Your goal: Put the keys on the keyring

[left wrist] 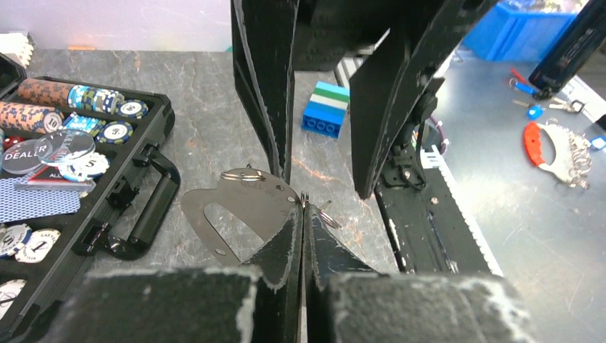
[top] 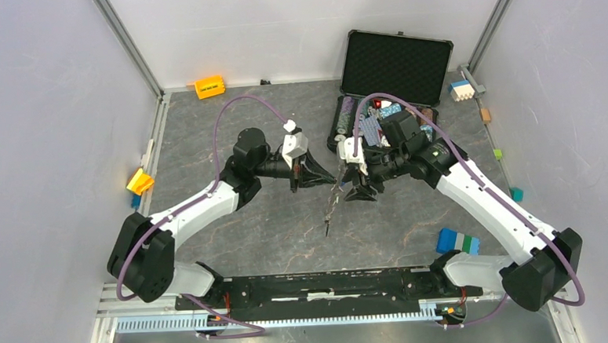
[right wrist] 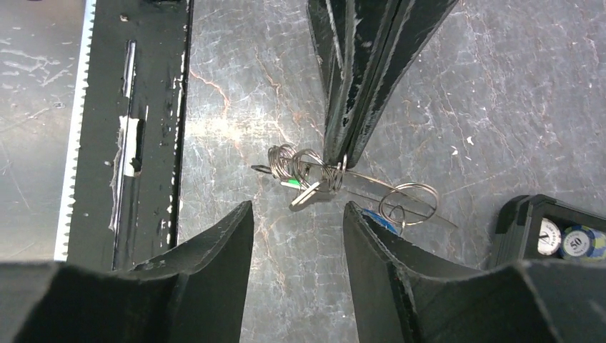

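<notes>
The keyring, a flat silver oval loop, is held above the table with my left gripper shut on its edge. In the right wrist view the left fingers come down from the top onto a cluster of small rings, a green tag and a small silver key. My right gripper stands open just short of that cluster, touching nothing. From above, the left gripper and right gripper meet at mid-table, and the thin chain hangs down between them.
An open black case with poker chips and cards lies at the back right, close behind the right arm. A blue, green and white block sits near the right base. Orange and yellow blocks lie at the left.
</notes>
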`<move>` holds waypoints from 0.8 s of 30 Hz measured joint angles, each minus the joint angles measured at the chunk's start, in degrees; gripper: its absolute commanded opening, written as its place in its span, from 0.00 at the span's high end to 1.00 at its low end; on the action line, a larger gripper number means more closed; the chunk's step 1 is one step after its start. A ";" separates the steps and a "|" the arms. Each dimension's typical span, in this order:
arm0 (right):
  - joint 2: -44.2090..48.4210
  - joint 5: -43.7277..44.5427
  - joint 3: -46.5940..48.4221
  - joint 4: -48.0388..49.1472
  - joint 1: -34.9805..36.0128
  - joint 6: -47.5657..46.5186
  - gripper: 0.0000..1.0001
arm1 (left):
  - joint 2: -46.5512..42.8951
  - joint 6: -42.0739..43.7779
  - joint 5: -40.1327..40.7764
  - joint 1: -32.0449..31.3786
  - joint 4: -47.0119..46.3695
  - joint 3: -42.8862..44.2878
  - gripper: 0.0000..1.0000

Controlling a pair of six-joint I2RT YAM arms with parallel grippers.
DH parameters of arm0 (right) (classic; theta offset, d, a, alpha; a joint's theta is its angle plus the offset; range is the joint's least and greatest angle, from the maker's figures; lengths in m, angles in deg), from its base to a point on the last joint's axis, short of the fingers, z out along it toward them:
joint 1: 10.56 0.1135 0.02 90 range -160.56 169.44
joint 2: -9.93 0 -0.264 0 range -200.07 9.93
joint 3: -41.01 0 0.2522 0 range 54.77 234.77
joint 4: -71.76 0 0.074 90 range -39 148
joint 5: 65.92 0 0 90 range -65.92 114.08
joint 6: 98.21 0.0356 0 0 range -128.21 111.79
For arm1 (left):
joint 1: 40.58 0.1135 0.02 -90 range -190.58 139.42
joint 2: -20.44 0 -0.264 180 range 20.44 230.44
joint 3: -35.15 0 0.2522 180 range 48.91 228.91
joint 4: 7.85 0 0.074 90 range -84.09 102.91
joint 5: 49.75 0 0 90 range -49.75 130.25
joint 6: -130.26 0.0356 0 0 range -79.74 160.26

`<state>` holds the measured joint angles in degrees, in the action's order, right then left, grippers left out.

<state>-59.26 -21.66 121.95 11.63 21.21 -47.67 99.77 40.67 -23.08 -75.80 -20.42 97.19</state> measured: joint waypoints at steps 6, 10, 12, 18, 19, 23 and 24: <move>-0.13 -1.01 -1.33 2.47 0.00 0.44 0.50 | 0.00 -7.06 0.39 0.00 -6.82 -0.24 0.98; -0.20 -1.03 -1.44 4.15 0.00 1.09 0.66 | 0.00 -8.76 0.44 0.00 -8.83 -0.74 0.98; -0.24 -1.03 -1.44 5.01 0.00 1.60 0.77 | 0.02 -9.18 0.44 0.00 -9.35 -1.05 0.98; -0.70 -0.94 -1.44 5.64 0.00 2.12 0.93 | 0.02 -9.35 0.44 0.00 -9.55 -1.62 0.98; -0.72 -0.83 -1.44 5.64 0.00 2.12 0.95 | 0.00 -9.35 0.44 0.00 -9.55 -1.64 0.98; -0.72 -0.55 -1.42 5.60 0.00 1.92 1.00 | 0.00 -9.35 0.42 0.00 -9.53 -1.68 0.98; -0.72 -0.52 -1.44 5.57 0.00 1.84 1.00 | 0.00 -9.33 0.42 0.00 -9.53 -1.68 0.98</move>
<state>-59.98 -22.18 120.51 17.20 21.21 -45.84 99.77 31.34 -22.67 -75.80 -29.95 95.50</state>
